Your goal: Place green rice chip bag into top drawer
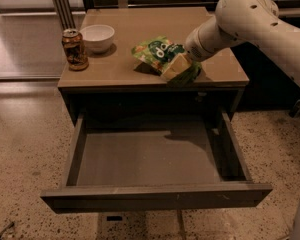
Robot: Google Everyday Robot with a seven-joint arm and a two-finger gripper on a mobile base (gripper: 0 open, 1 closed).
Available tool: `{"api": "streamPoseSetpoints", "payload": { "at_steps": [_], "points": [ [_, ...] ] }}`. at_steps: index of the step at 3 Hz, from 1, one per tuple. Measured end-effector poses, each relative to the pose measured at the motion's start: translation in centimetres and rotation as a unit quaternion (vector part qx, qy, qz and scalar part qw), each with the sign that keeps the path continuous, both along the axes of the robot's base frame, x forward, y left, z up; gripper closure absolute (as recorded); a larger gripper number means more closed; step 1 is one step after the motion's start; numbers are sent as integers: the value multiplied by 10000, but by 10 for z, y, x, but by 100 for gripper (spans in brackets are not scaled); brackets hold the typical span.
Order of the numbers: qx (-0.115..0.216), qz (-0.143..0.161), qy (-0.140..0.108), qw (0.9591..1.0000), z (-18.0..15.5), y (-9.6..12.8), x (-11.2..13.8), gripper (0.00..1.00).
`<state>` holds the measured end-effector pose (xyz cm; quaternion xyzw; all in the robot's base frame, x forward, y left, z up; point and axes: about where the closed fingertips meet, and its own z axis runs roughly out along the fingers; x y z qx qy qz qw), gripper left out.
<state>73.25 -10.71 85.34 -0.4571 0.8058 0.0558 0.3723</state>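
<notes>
Green rice chip bag (157, 53) sits on the table (140, 21), toward 5 o'clock of the top's centre and close to the front edge, crumpled, logo side up. Step in hand, my read: the pick. The bag is not in the drawer, and nothing shows it lifted off the wood. Gripper (179, 66) is at the bag's 4 o'clock end, touching the crinkled foil there; the arm (240, 14) comes in from 2 o'clock. I cannot tell whether the gripper is apart or clamped on the bag, because its tip merges with the foil from this view. Top drawer (145, 156) stands pulled out at 6 o'clock of the table, so I see no opening step to do. Next move, as I judge it: close to a firm hold, lift clear of the table's front edge, carry toward 6 o'clock, then lower over the drawer bottom and let go low so the bag doesn't hop out. The bag looks light and crinkly. I expect it to deform, and maybe slip or dangle if held by one corner, so I'd go slow on the lift. Soda can (74, 49) at 9 o'clock and bowl (97, 36) at 10 o'clock are well apart from the bag and off the carry path, so no clearance worry from them. The drawer's side walls are the only thing to miss on the way down.
</notes>
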Motion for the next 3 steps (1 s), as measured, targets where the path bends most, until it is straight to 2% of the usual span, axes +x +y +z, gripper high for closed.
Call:
{"api": "streamPoseSetpoints", "payload": {
  "at_steps": [1,3],
  "points": [
    [1,0,3,10000,0,0,0,19],
    [1,0,3,10000,0,0,0,64]
  ]
}}
